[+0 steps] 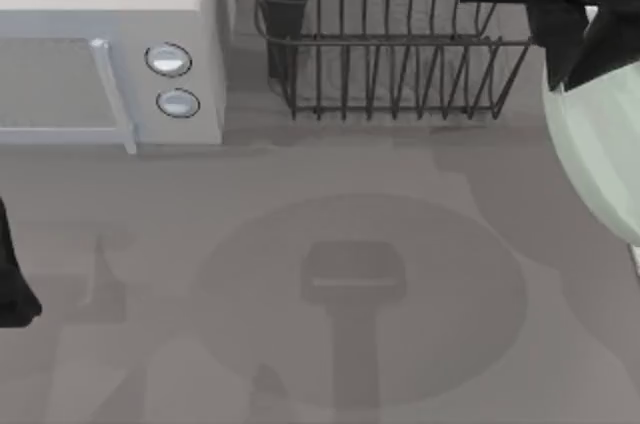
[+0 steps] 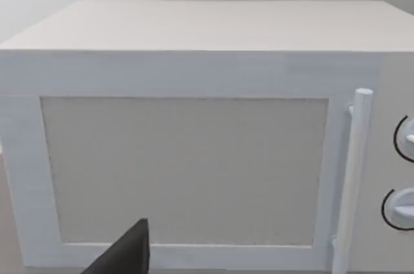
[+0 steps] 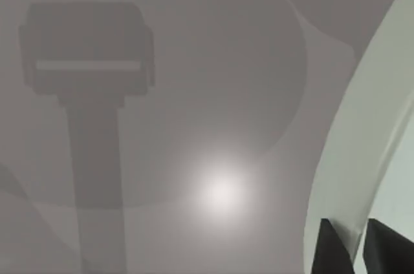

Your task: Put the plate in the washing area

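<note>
Right gripper (image 3: 352, 248): closing on the rim of the plate (image 3: 362, 151), one dark finger showing on each side of the rim in the right wrist view; judged to be clamped on the plate.
Plate position: being carried in the air at the right edge of the top view (image 1: 600, 159), lifted off the worktop (image 1: 330, 174), with the right arm (image 1: 560, 9) above it.
Step in hand: judged to be the carry towards the washing area, with the plate gripped by one edge alone.
Doing it well: a wide plate gripped at the rim is likely to swing or slip, so a slow, level carry is advisable, followed by a low release inside the basin and not a drop from height.
Washing area: a pale strip is showing at the right border of the top view, just below the plate; whether it is the sink rim cannot be told.
Shadow: the plate and arm are casting a large round shadow on the bare worktop at the centre; it is no obstacle.
Left arm (image 1: 15, 279): sitting parked at the left edge of the top view, facing the microwave (image 2: 194, 158); whether its gripper is open cannot be told.
Dish rack (image 1: 390, 54): standing at the far side of the worktop, near the right arm; its wires are the nearest thing the plate could strike.
Microwave: standing far left, door closed, well apart from the plate's side.
</note>
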Controlling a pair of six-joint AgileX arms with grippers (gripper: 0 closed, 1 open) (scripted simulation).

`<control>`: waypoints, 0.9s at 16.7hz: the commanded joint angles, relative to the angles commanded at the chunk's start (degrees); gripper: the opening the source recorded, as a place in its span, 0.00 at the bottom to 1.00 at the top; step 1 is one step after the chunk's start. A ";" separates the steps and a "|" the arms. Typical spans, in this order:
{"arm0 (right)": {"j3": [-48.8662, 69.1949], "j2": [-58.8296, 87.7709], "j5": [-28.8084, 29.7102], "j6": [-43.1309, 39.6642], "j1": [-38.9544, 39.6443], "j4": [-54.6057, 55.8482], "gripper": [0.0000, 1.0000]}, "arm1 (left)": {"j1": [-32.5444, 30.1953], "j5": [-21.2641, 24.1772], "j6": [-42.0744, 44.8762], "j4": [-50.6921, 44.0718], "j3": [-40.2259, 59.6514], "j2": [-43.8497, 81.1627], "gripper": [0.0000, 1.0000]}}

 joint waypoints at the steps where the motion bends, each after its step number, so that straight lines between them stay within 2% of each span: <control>1: 1.90 1.93 -0.01 -1.51 -1.52 -0.26 0.00 | 0.00 0.00 0.00 0.00 0.00 0.00 1.00; 10: 33.87 36.91 -0.20 -24.31 -24.47 -2.24 0.00 | 0.00 0.00 0.00 0.00 0.00 0.00 1.00; 15: 42.10 45.29 -0.27 -31.78 -31.96 -2.20 0.00 | 0.00 0.00 0.00 0.00 0.00 0.00 1.00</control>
